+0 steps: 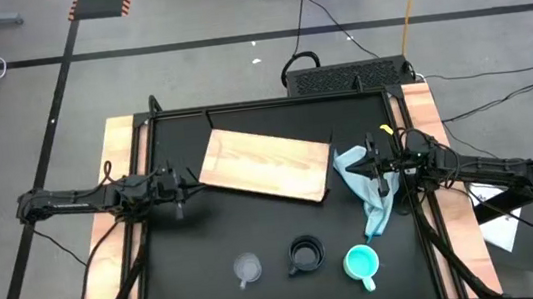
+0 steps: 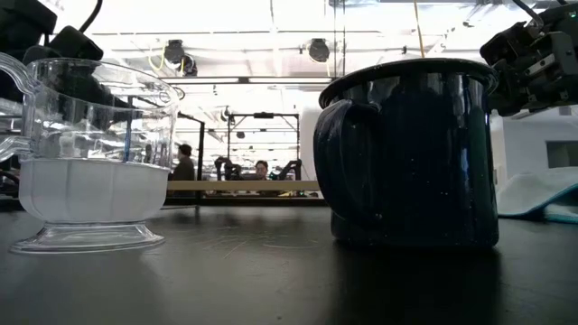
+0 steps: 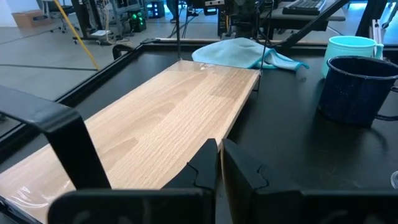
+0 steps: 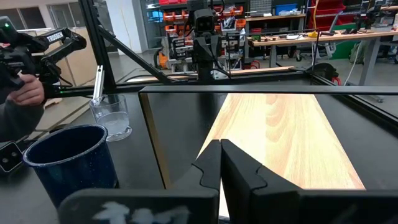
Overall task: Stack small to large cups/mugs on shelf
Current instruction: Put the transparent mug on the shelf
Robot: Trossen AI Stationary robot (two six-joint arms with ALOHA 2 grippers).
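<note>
both hands closed beside the shelf.

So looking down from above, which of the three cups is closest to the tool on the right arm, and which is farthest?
Measured from the right tool, which hangs over the pale blue cloth at the table's right side:
1. Turquoise mug, front right, nearest.
2. Black mug, front middle.
3. Clear glass cup, front, left of the other two, farthest.
</note>
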